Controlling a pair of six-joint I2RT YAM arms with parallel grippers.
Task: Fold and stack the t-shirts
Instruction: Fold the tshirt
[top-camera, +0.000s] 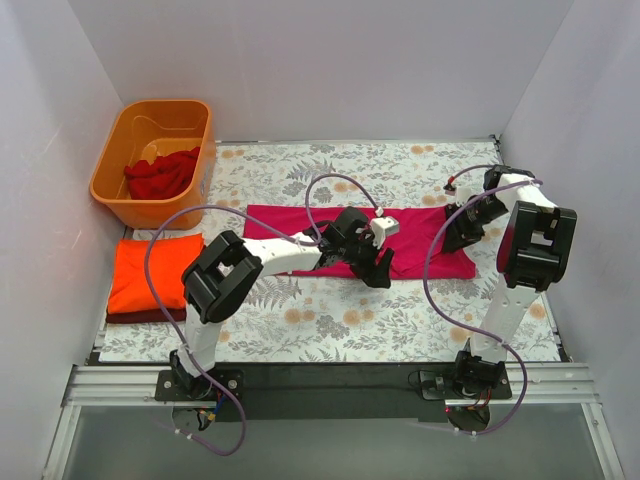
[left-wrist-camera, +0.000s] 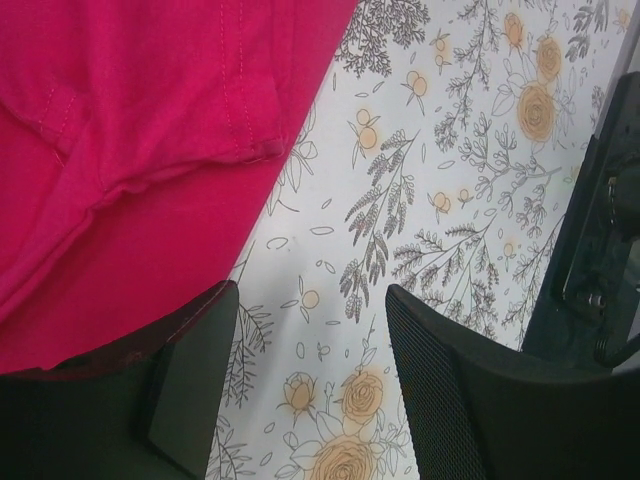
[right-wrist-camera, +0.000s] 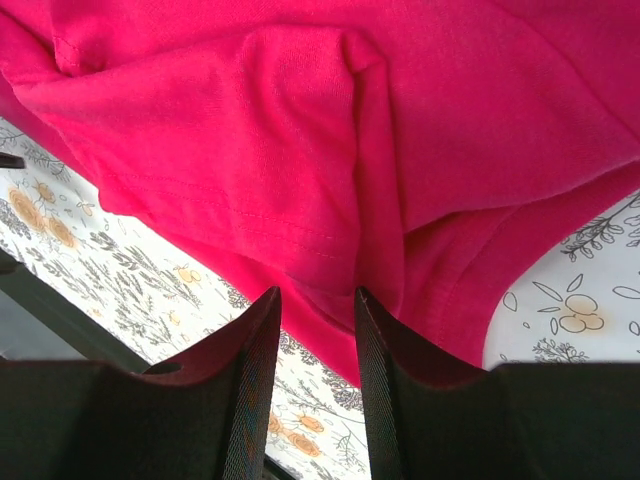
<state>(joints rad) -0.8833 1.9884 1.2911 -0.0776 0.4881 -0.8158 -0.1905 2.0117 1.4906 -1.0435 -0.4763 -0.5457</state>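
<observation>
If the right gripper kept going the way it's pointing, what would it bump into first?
Most likely the magenta-pink cloth t-shirt: the right gripper is open just short of its folded edge, which fills the view straight ahead. How much gap remains is unclear.

A floral-patterned table (top-camera: 330, 320) fills the middle of the overhead frame. Across its centre lies a magenta-pink t-shirt (top-camera: 280, 218), spread out as a long band. At the left edge sits a folded orange t-shirt (top-camera: 145, 272) on a dark maroon t-shirt (top-camera: 140, 316)

Orange plastic tub (top-camera: 110, 170) at far left, floral tablecloth (top-camera: 320, 320), grey walls (top-camera: 330, 60)
</observation>
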